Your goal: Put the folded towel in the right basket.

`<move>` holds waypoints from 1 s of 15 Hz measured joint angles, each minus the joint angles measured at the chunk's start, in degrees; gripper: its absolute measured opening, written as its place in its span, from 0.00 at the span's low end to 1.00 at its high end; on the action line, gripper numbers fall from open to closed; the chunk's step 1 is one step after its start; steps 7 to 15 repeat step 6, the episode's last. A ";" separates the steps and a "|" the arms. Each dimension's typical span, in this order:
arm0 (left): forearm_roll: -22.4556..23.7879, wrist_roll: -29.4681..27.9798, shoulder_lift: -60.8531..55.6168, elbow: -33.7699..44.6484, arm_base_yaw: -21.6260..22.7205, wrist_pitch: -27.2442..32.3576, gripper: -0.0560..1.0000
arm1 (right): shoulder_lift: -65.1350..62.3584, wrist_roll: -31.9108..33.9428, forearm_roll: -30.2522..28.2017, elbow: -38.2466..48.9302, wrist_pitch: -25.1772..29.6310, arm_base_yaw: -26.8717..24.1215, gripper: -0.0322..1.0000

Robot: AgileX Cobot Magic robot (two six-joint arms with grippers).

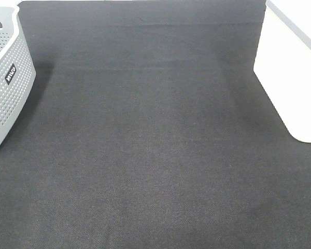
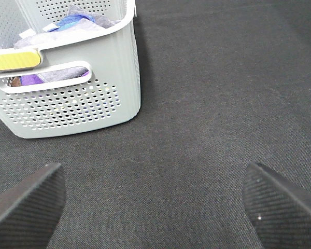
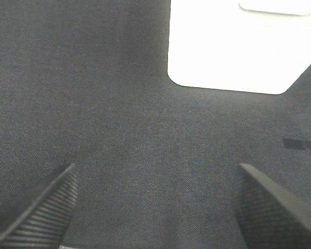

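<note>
The right basket (image 1: 295,78) is a plain white container at the right edge of the exterior view; it also shows in the right wrist view (image 3: 238,52). No folded towel lies on the dark cloth (image 1: 155,145). My left gripper (image 2: 154,202) is open and empty, just above the cloth, near a grey perforated basket (image 2: 67,88) that holds blue and purple cloth (image 2: 75,21). My right gripper (image 3: 154,207) is open and empty above the cloth, short of the white basket. Neither arm shows in the exterior view.
The grey perforated basket (image 1: 5,83) stands at the left edge of the exterior view. It has a yellow strip (image 2: 13,61) on its rim by the handle slot. The dark cloth covers the table between the two baskets.
</note>
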 joint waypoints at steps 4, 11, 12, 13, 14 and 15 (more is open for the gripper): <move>0.00 0.00 0.00 0.00 0.00 0.00 0.89 | 0.00 0.00 0.00 0.00 0.00 0.00 0.78; 0.00 0.00 0.00 0.00 0.00 0.00 0.89 | 0.00 0.00 0.00 0.00 0.00 0.00 0.78; 0.00 0.00 0.00 0.00 0.00 0.00 0.89 | 0.00 0.00 0.00 0.00 0.00 0.00 0.78; 0.00 0.00 0.00 0.00 0.00 0.00 0.89 | 0.00 0.00 0.00 0.00 0.00 0.00 0.78; 0.00 0.00 0.00 0.00 0.00 0.00 0.89 | 0.00 0.00 0.00 0.00 0.00 0.00 0.78; 0.00 0.00 0.00 0.00 0.00 0.00 0.89 | 0.00 0.00 0.00 0.00 0.00 0.00 0.78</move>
